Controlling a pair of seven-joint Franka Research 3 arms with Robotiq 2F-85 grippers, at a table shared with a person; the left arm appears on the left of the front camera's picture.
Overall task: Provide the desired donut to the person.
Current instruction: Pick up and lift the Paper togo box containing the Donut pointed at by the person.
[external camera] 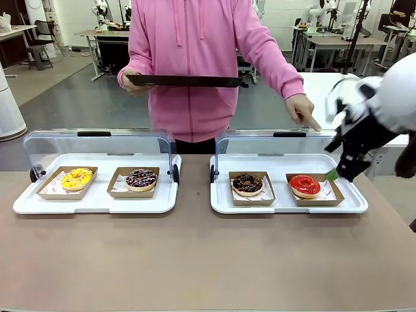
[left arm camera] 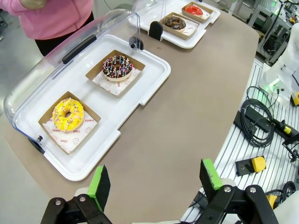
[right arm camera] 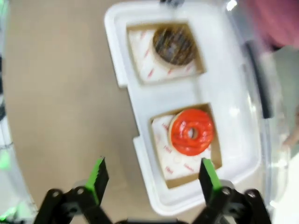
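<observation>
Brown counter (external camera: 195, 260) bears the right tray (external camera: 281, 195), its red-glazed donut (external camera: 305, 185) boxed nearest the person's pointing hand (external camera: 301, 109); the right claw (right arm camera: 153, 175) hangs beside it, spread wide, empty. Better to straddle the cardboard box (external camera: 316, 203) than pinch glaze.

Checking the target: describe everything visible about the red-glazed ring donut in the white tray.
The red-glazed ring donut is glossy and whole, with a pale dough edge under the icing and an open centre hole. It lies flat on white printed paper in a shallow brown cardboard box, at the right end of the white plastic tray, whose clear lid stands raised. Only the paper touches it; the open right gripper hangs near it, apart.
</observation>
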